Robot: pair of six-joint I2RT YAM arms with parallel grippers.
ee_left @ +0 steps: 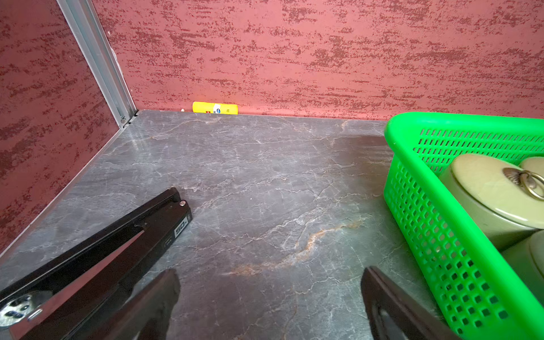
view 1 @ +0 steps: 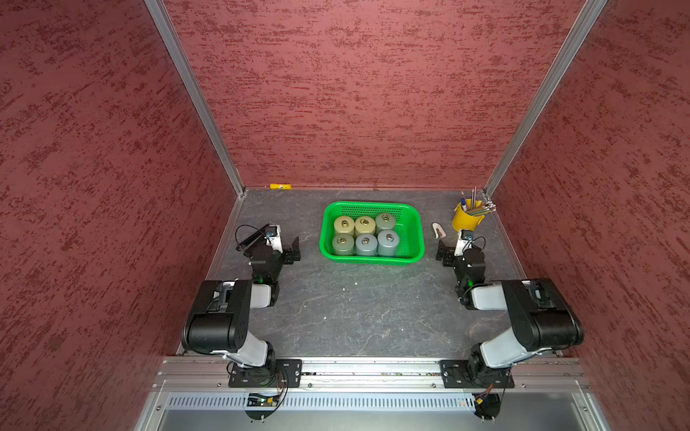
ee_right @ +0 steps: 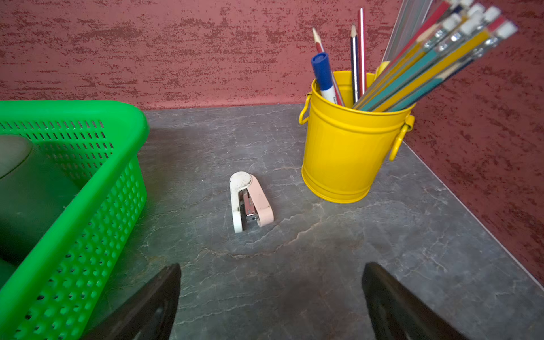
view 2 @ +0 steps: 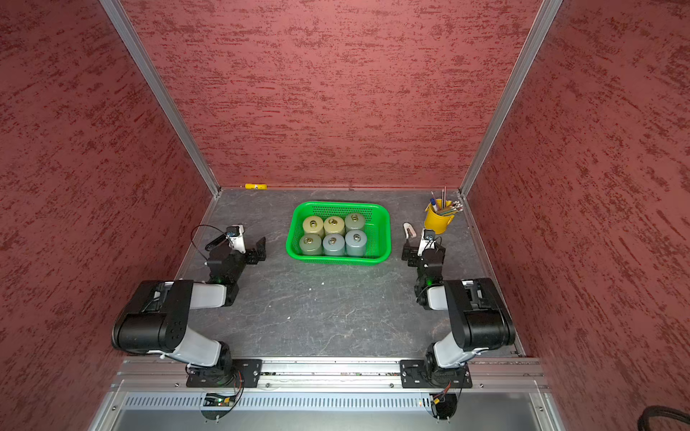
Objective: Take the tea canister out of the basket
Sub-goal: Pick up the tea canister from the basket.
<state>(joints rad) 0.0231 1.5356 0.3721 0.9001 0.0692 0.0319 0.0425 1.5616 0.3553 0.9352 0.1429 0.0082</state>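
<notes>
So far nothing has left the basket [view 1: 373,259]. In both top views six tea canisters [view 1: 365,225] stand inside it in two rows, while the left tool [view 1: 293,250] and right tool [view 1: 444,253] flank the basket, empty. The left wrist view shows its jaws spread wide just beside the basket; the right wrist view shows the same. By my judgement, choosing, gripping and lifting a canister are all yet to do.

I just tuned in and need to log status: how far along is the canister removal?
Done: nothing yet. All six tea canisters sit inside the basket.
In hand: nothing. The left gripper and right gripper are open and empty, one on each side of the basket and apart from it.
Left: reach in, grip a canister and lift it out onto the table.
</notes>
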